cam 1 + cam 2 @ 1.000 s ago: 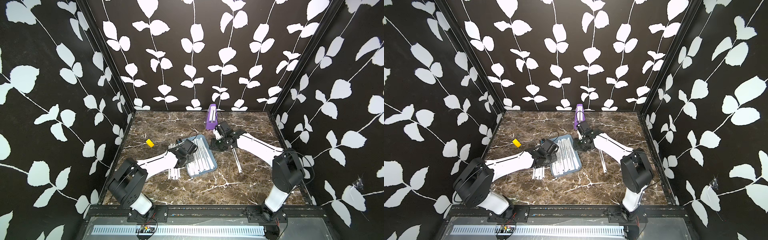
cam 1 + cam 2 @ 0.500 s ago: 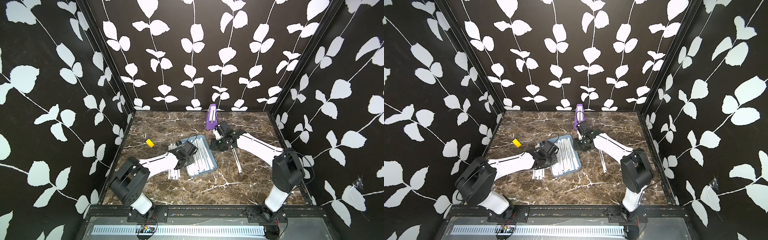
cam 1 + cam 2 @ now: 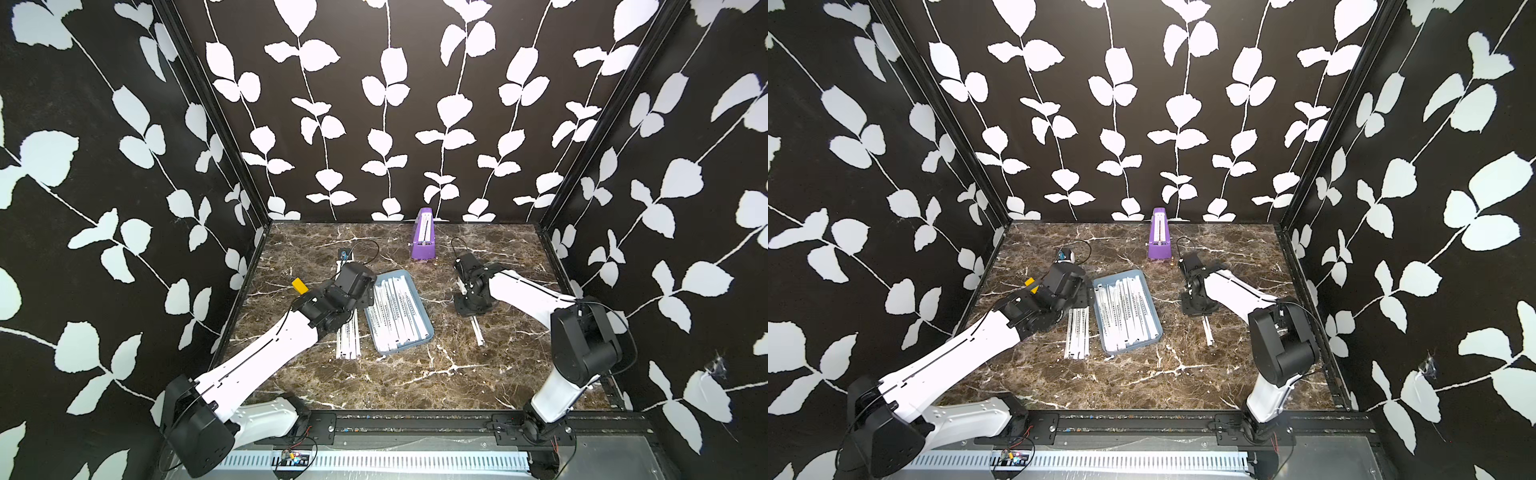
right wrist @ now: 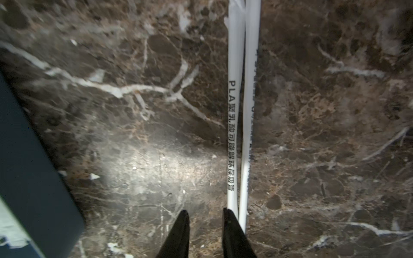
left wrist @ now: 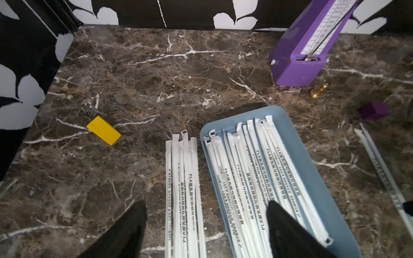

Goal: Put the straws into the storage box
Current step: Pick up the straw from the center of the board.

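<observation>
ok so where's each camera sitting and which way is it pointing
Both top views: high at the front, looking down toward the back wall over the table; left arm and right arm show.
Left wrist: on the left arm, facing the back wall across the storage box and loose straws; left gripper open.
Right wrist: low on the right arm, facing down at two straws; right gripper tips show.
Shared: the storage box shows in every view.

Robot lab booth, leaf-print walls (image 3: pixel 386 124), marble tabletop (image 3: pixel 407 374), metal base rail (image 3: pixel 415 424)
</observation>
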You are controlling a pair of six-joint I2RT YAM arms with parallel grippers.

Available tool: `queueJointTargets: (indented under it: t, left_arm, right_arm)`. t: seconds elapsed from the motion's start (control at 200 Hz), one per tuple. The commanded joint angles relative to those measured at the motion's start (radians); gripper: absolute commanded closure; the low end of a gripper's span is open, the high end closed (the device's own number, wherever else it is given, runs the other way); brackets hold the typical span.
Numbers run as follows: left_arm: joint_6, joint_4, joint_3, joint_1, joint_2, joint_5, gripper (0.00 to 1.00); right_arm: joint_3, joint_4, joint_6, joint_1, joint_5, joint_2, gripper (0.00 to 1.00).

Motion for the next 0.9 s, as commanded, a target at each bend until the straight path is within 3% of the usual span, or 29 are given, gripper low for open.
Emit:
queueJointTargets:
  t: [0.0, 0.125, 0.48, 0.695, 0.895]
  left_arm:
    - [0.041, 0.092, -0.123, 0.075, -0.082, 0.097, 0.10]
    - [0.032, 0.168, -0.198, 0.085, -0.149, 0.111, 0.11]
    - [0.015, 0.147, -0.209, 0.087, -0.123, 0.125, 0.13]
    - [0.006, 0.146, -0.214, 0.086, -0.118, 0.122, 0.13]
    - [0.015, 0.109, -0.206, 0.086, -0.123, 0.091, 0.14]
  right_arm:
    - [-0.013, 0.002, -0.038, -0.015, 0.060, 0.033, 0.75]
    - [0.006, 0.018, -0.048, -0.024, 0.048, 0.069, 0.74]
    - [0.009, 0.052, -0.065, -0.045, 0.043, 0.144, 0.76]
    - [-0.005, 0.071, -0.056, -0.041, 0.008, 0.152, 0.87]
    - [0.006, 0.044, -0.006, 0.045, -0.011, 0.075, 0.93]
